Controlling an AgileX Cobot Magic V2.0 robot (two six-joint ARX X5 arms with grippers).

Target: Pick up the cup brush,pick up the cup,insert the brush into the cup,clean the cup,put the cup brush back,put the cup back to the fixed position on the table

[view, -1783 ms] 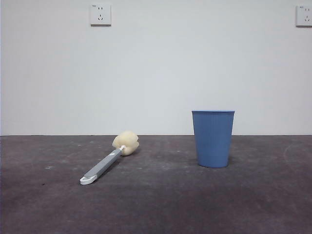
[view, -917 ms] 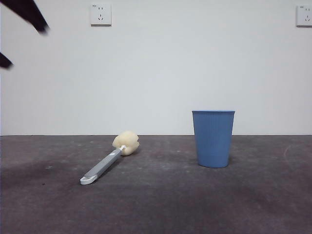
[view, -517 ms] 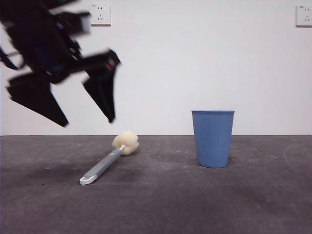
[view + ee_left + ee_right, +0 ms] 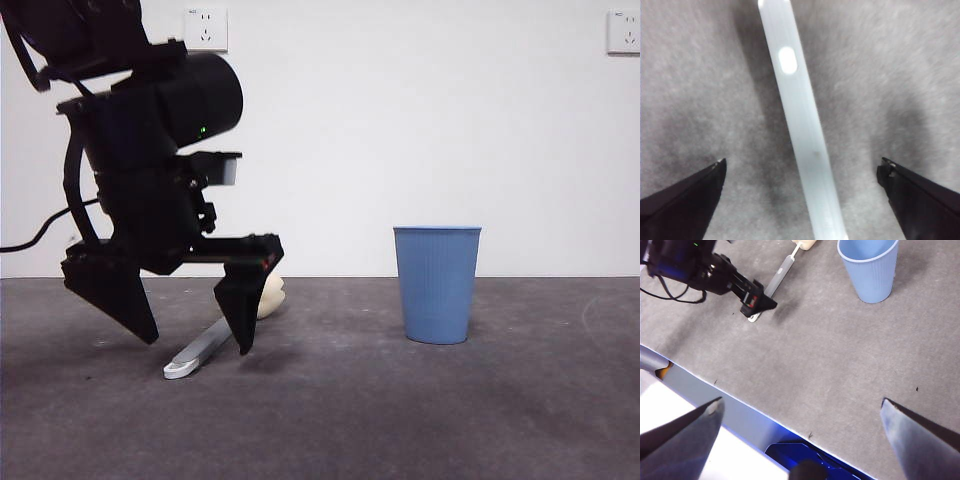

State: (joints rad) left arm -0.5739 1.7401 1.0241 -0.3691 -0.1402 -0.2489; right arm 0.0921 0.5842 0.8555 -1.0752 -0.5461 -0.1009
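Observation:
The cup brush [image 4: 203, 347] lies on the table [image 4: 400, 420], white loop end toward the front, and its cream sponge head [image 4: 273, 294] peeks out behind a black jaw. My left gripper [image 4: 196, 344] is open and low over the table, one jaw on either side of the grey handle [image 4: 802, 125] without touching it. To the right, apart from both arms, the blue ribbed cup [image 4: 437, 285] stands upright. My right gripper [image 4: 801, 402] is open and empty, high over the table's front edge. From there I see the cup [image 4: 870, 270], the brush handle [image 4: 782, 271] and the left gripper [image 4: 757, 305].
Two wall sockets [image 4: 206, 30] [image 4: 624, 32] sit on the white wall behind. A black cable [image 4: 40, 235] trails from the left arm. The table's front edge [image 4: 715, 390] runs under the right gripper, with a blue base [image 4: 790, 450] below it.
The left arm swung in from the upper left and dropped until its open jaws straddle the brush handle. Brush and cup have not moved.

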